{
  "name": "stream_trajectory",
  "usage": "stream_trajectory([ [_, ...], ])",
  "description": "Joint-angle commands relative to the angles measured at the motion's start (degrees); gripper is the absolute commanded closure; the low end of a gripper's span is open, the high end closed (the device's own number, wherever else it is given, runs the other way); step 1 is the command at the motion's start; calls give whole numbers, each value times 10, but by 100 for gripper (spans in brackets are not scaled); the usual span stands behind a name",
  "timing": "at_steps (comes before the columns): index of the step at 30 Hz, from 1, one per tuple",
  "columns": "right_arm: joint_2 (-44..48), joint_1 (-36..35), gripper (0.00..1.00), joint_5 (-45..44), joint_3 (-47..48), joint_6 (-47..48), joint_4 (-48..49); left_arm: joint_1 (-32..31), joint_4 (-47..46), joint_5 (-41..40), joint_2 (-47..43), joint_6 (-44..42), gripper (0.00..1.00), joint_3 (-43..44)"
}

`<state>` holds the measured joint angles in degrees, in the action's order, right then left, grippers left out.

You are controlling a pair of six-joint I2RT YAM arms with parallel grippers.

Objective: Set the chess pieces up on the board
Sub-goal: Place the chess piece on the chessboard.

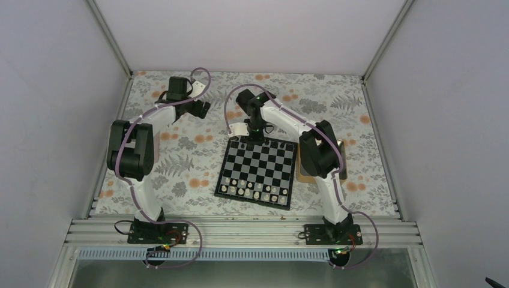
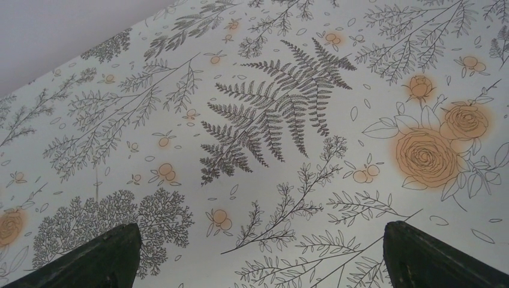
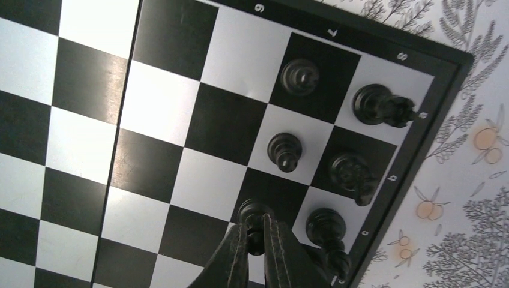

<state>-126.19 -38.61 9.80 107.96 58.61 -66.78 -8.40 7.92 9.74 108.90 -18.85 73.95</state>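
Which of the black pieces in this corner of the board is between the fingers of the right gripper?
The black pawn on the dark square beside the bishop: the right gripper is shut on it, while the other pieces stand free.

Floral tablecloth [image 1: 180, 174], white chessmen [image 1: 252, 191], pale walls [image 1: 54, 90]

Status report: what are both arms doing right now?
Left gripper open over tablecloth. Right gripper shut on black pawn at chessboard corner, five black pieces alongside. Nothing blocking.
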Motion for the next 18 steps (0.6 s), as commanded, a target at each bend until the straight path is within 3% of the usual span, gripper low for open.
stream_trajectory([
  [1,-17,-5,92,0,24,11,-4,3,-20,16,-20,3,0,-7],
  [18,-26,-3,90,-3,20,13,-7,2,-18,22,-20,3,0,-7],
])
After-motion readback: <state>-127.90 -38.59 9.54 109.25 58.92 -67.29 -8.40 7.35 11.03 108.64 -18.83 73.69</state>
